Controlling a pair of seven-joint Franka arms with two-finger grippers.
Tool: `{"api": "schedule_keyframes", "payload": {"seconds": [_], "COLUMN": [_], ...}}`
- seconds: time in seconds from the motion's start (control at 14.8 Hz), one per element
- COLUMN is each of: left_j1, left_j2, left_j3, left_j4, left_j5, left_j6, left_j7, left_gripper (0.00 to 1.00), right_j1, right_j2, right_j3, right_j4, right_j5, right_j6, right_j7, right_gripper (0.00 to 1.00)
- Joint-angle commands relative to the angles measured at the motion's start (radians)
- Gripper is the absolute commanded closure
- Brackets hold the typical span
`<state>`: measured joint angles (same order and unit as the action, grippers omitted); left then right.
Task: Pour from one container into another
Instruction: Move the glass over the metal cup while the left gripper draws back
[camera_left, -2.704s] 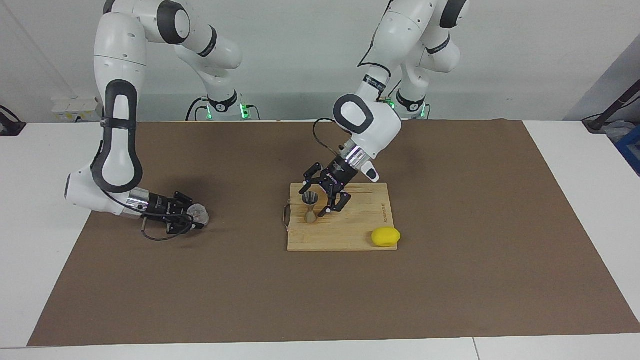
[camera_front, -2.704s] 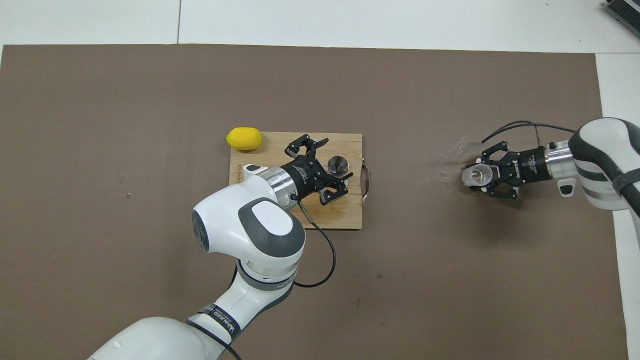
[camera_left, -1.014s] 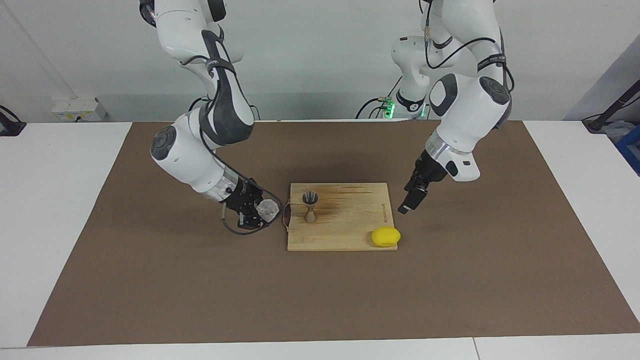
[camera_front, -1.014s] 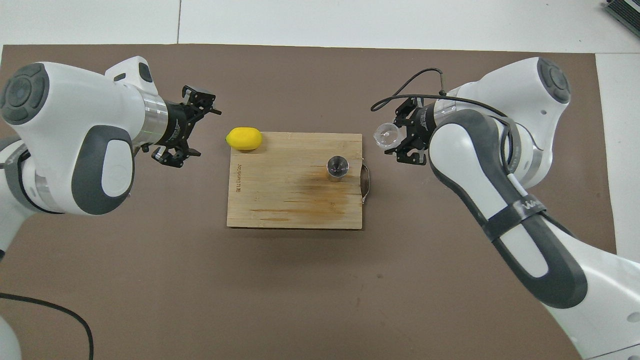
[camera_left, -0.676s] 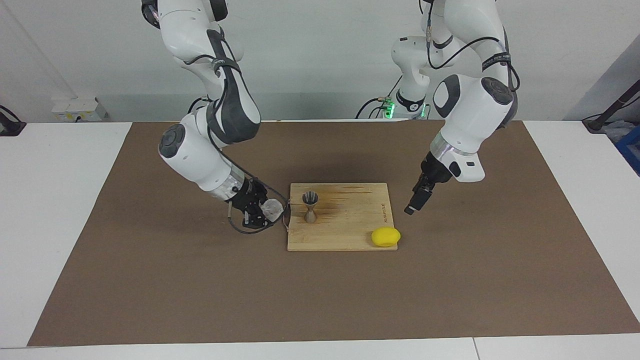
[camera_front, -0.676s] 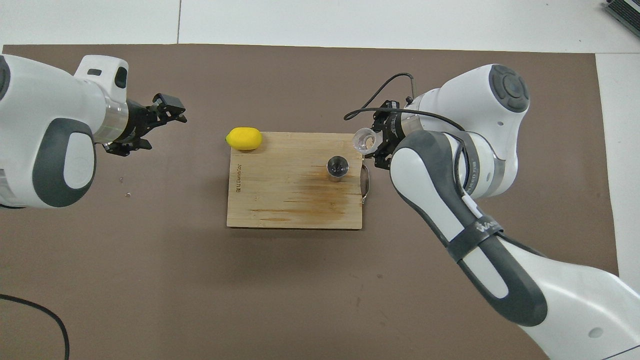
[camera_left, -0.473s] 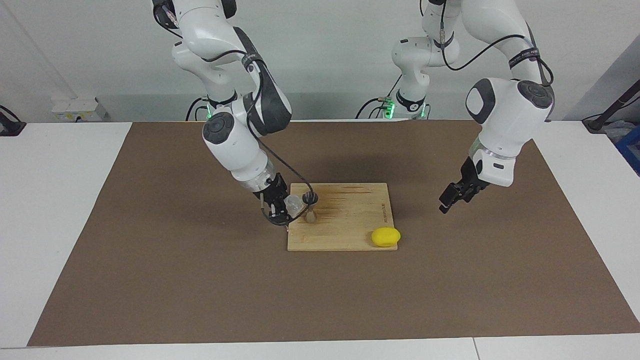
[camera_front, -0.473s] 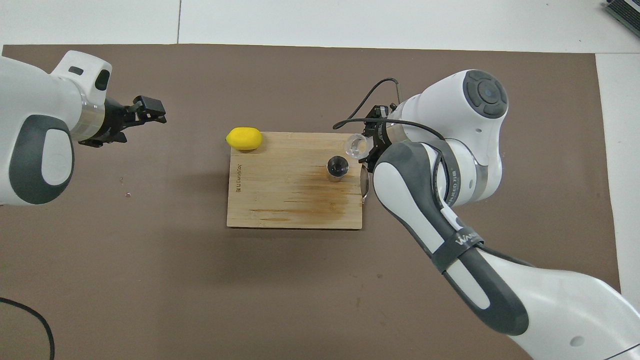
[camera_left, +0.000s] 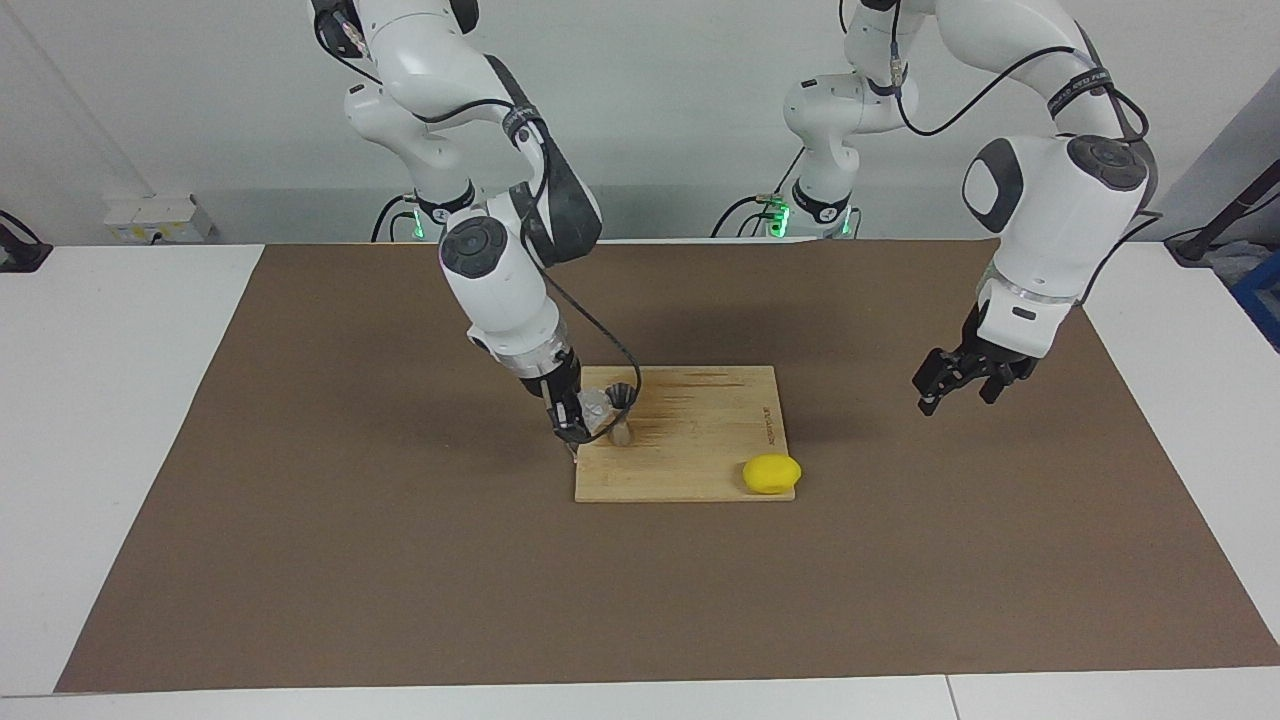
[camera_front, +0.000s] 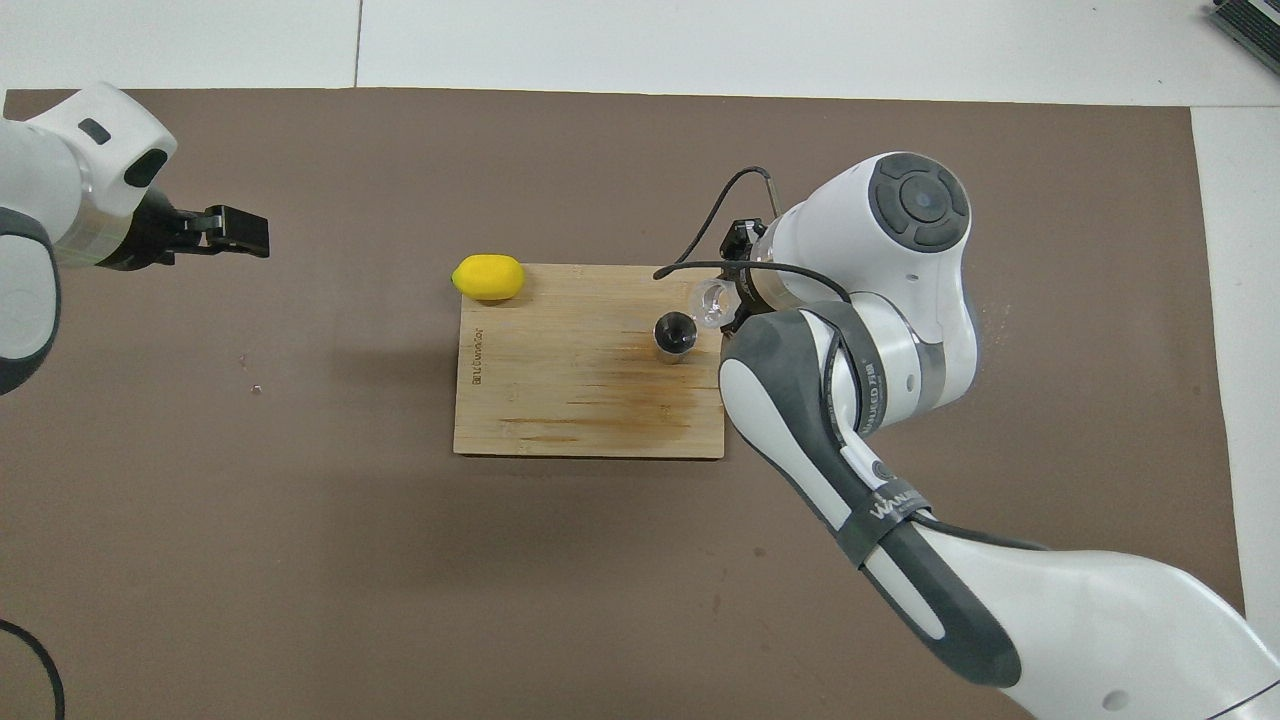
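We see a wooden cutting board (camera_left: 690, 440) lying in the middle of a brown mat (camera_left: 400, 580) that covers the table, and we place everything else relative to that board.

A small silver metal jigger (camera_left: 621, 412) stands upright on the board, close to the board's edge at the right arm's end of the table. In the overhead view its dark open mouth (camera_front: 675, 331) faces up.

The right gripper (camera_left: 578, 412) hangs over that same edge of the board, its fingers closed around a small clear cup (camera_left: 598, 408). The cup is tipped on its side with its mouth toward the jigger, just beside the jigger's top rim. From above, the cup (camera_front: 712, 300) sits right next to the jigger's mouth, and the right arm covers most of the gripper itself. We cannot tell whether the cup touches the jigger, or whether anything is flowing.

A yellow lemon (camera_left: 771, 473) rests at the board's corner farthest from the robots, toward the left arm's end of the table.

The left gripper (camera_left: 958, 385) hangs in the air over the bare mat, well apart from the board, with its fingers spread wide and holding nothing. This arm is still moving away from the board.
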<state>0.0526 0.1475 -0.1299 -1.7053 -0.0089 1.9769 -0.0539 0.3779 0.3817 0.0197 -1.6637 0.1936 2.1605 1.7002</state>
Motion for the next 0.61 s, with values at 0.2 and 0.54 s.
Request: {"api": "schedule_keyframes", "payload": {"seconds": [0.2, 0.54], "left_j1": [-0.002, 0.007], "left_j2": [-0.161, -0.226], "left_j3": [-0.017, -0.016], "left_j4": [-0.002, -0.016], "left_j5": [0.021, 0.012], "left_j6": [-0.266, -0.305], "left_j7": [0.062, 0.055], "left_gripper": [0.00, 0.00], "right_j1": [0.036, 0.039], "right_j2": [0.005, 0.003], "right_j3": [-0.001, 0.000], "right_j4": [0.013, 0.016], "right_j5": [-0.091, -0.166], "right_j6": [-0.011, -0.024], "right_j7": [0.021, 0.019], "right_gripper": [0.69, 0.69]}}
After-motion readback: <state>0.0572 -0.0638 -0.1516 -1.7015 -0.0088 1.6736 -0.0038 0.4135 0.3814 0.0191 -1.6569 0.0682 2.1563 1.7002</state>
